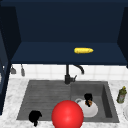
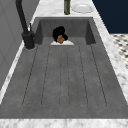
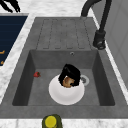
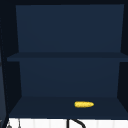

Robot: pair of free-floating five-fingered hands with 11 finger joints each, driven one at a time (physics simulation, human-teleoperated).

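Front view: the right hand (image 1: 88, 98) curls its fingers around a small brown object (image 1: 89, 102) just above the white plate (image 1: 93, 111) in the sink basin (image 1: 106, 100); the left hand (image 1: 35, 116) hovers, fingers curled and holding nothing. Right side view: the brown object (image 3: 67, 82) sits beneath the fingers, over the plate (image 3: 65, 93), pinched so it stays lifted.

Open draining board (image 1: 45, 96) left; faucet (image 1: 67, 75) behind, red ball (image 1: 67, 115) in front.

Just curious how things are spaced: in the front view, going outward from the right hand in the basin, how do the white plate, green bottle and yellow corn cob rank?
From the right hand:
1. White plate, right under it.
2. Green bottle, on the right counter.
3. Yellow corn cob, up on the cabinet shelf.
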